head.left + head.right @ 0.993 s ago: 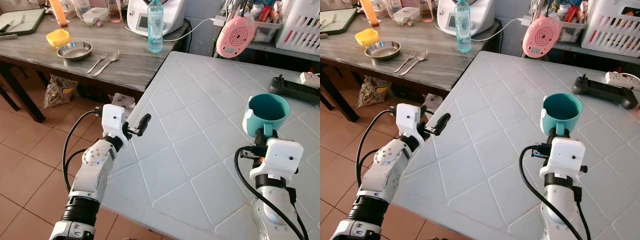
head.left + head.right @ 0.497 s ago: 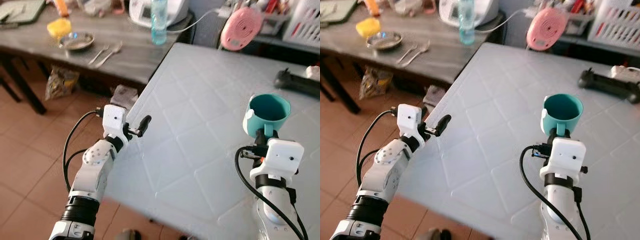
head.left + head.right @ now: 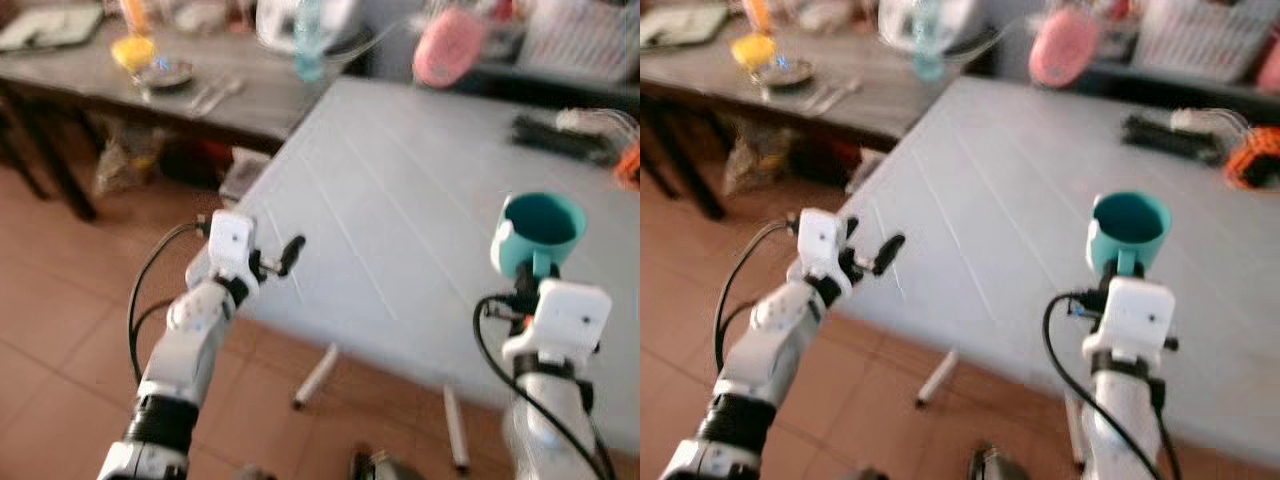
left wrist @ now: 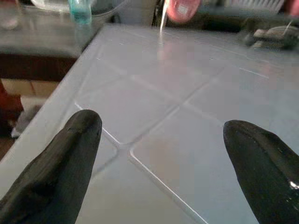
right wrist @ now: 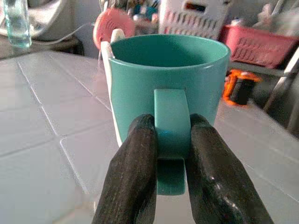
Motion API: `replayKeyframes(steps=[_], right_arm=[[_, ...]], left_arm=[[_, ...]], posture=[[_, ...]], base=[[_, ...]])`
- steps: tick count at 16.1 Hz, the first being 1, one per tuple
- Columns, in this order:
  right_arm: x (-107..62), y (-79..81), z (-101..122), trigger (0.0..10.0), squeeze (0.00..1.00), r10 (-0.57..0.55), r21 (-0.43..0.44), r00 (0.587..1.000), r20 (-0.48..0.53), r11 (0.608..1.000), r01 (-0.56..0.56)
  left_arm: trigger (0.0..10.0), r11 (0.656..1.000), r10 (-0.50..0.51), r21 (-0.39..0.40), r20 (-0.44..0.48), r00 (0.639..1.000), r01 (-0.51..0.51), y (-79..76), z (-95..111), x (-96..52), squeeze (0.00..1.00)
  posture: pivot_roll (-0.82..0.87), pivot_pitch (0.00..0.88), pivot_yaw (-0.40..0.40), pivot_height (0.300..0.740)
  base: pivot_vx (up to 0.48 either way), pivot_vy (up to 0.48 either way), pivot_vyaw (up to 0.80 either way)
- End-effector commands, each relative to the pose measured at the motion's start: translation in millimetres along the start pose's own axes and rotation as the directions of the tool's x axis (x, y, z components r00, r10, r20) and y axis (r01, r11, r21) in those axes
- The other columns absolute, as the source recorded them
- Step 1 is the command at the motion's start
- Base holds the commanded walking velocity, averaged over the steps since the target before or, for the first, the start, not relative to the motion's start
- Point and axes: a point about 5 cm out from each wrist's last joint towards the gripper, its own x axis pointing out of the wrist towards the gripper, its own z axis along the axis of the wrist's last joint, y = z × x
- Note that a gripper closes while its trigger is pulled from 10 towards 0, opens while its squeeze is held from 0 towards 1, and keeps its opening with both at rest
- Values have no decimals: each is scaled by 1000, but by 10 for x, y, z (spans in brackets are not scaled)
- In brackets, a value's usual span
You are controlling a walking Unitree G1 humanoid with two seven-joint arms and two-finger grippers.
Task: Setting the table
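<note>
Mug (image 5: 168,79) in teal is pinched by its handle between the two black fingers (image 5: 133,172) of the right gripper (image 3: 533,285), so that it is kept upright with its mouth up, a hold judged suited to carrying it level until a place is chosen. It is held above the near right part of the pale tiled desk (image 3: 400,200) and is not yet set down; its inside appears empty. The left gripper (image 3: 285,255) is held out over the near left corner of that desk, its fingers (image 4: 56,158) spread apart with nothing between them, presumably kept free for the next item. The head views are blurred. On the far side of the pale desk a dark controller (image 3: 555,135) and an orange object (image 3: 1252,160) are seen, and a pink round device (image 3: 445,48) hangs beyond its edge. A dark wooden desk (image 3: 90,85) to the left carries a yellow bowl (image 3: 132,50), a metal dish (image 3: 165,73), cutlery (image 3: 215,93) and a water bottle (image 3: 308,40). The broad middle of the pale desk is judged open for the mug, with the controller and the orange object near the far edge to be avoided.
</note>
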Motion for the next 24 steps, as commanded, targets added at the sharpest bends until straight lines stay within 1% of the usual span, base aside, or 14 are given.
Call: replayKeyframes(steps=[1, 2, 5, 8, 9, 14, 18, 24], right_arm=[[20, -5, 86, 10000, 0, -4, 0, 999, 42, 1000, 4], [23, -7, 89, 10000, 0, -8, -1, 999, 44, 1000, 8], [36, -19, 101, 10000, 0, -18, -2, 999, 49, 1000, 18], [51, -19, 108, 10000, 0, -24, -2, 998, 52, 1000, 25], [55, -17, 106, 10000, 0, -24, -3, 998, 51, 1000, 24], [67, -10, 108, 10000, 0, -20, -2, 998, 55, 1000, 20], [67, -2, 103, 10000, 0, -16, -2, 998, 57, 1000, 16], [61, 5, 100, 10000, 0, -15, -6, 998, 61, 1000, 15]], left_arm=[[10000, 1000, 11, 20, 1, 1000, -11, 36, 12, -8, 0], [10000, 999, 8, 31, 9, 1000, -9, 47, 22, -8, 0], [10000, 1000, 25, 13, -1, 1000, -25, 91, 15, -11, 0], [10000, 1000, 23, 20, 1, 1000, -23, 110, 12, -2, 0], [10000, 1000, 20, 19, 3, 1000, -20, 109, 14, 4, 0], [10000, 1000, 9, 16, 13, 1000, -9, 94, 26, 26, 0], [10000, 1000, 4, 17, 21, 1000, -4, 78, 34, 43, 0], [10000, 1000, -1, 16, 32, 999, 1, 46, 33, 45, 0]], posture=[[47, 89, 7, 740], [46, 89, 8, 740], [48, 89, 5, 740], [49, 88, 3, 740], [50, 86, 2, 740], [52, 79, 2, 740], [54, 75, 4, 740], [56, 77, 4, 740]], base=[[0, 0, 0], [0, 0, 0], [0, 0, 0], [0, 0, 0], [0, 0, -756], [0, 447, -800], [0, 480, -463], [0, 480, 0]])
